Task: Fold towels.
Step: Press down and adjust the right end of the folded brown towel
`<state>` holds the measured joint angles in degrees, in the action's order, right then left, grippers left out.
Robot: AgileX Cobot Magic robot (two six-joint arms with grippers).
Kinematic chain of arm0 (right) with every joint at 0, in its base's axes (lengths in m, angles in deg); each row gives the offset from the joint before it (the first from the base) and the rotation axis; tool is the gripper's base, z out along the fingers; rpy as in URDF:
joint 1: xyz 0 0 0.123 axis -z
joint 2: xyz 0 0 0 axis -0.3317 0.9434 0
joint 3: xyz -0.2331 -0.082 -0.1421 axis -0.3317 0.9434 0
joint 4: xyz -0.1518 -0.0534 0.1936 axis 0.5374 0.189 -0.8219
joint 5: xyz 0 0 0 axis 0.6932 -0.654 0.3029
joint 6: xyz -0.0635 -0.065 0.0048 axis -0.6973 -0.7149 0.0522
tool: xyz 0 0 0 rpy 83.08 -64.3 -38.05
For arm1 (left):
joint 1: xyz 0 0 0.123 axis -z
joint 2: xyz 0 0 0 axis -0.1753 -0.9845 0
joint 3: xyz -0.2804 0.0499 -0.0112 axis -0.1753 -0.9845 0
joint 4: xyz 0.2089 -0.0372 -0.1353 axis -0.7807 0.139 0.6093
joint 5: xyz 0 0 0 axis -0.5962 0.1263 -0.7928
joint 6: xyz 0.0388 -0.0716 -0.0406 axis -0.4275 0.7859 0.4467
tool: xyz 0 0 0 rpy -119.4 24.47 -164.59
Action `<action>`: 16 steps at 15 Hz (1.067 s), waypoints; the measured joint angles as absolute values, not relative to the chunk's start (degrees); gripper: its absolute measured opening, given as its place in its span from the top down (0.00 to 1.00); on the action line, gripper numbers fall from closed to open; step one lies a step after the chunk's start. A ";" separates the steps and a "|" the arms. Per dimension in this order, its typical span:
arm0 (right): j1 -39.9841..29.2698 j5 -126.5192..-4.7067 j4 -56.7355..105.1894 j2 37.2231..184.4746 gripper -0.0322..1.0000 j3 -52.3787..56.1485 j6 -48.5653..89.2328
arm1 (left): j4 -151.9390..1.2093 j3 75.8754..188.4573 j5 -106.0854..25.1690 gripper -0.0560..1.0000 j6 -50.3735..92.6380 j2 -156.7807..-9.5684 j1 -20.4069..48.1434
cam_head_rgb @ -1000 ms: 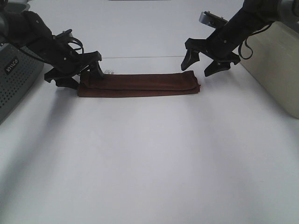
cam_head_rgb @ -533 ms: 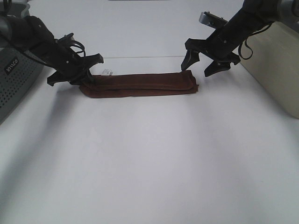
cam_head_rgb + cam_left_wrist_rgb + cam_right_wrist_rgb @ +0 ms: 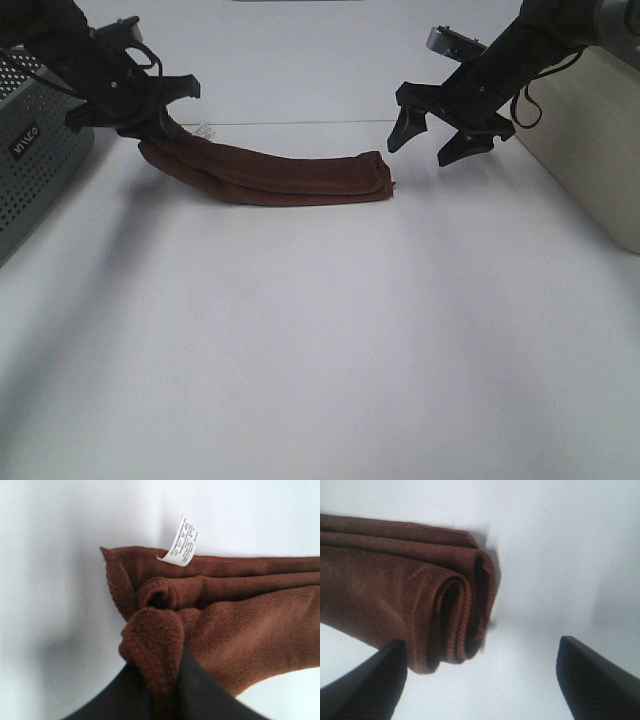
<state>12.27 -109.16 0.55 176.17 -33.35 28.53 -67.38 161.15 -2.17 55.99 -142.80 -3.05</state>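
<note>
Exterior high: one towel (image 3: 290, 178), one tag (image 3: 207, 131); left gripper (image 3: 163, 127), jaws clamped on towel; right gripper (image 3: 418, 150), jaws apart.

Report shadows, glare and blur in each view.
Exterior high: bright white table, soft grey shadows toward its left. Left wrist: tag sharp, grey shadow beside the towel. Right wrist: right gripper fingertips soft-edged, towel fold fairly sharp.

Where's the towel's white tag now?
High view, far left: the tag sticks up from the towel's raised end, just right of the left hand gripping that end.
</note>
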 joint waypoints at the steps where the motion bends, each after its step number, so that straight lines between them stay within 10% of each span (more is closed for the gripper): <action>1: 12.27 -110.02 0.55 176.17 0.22 -33.35 28.59 | -69.04 161.15 -1.26 0.89 58.06 -140.97 -3.05; 11: 12.27 -116.55 0.61 176.17 0.22 -33.35 28.59 | -57.75 164.82 -2.34 0.88 65.68 -141.48 5.09; 16: 12.27 -117.70 0.61 176.17 0.22 -33.35 28.59 | -49.04 164.82 -10.08 0.56 65.68 -146.41 7.90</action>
<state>12.27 -117.70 0.61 176.17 -33.35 28.59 -49.04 164.82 -10.08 65.68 -146.41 7.90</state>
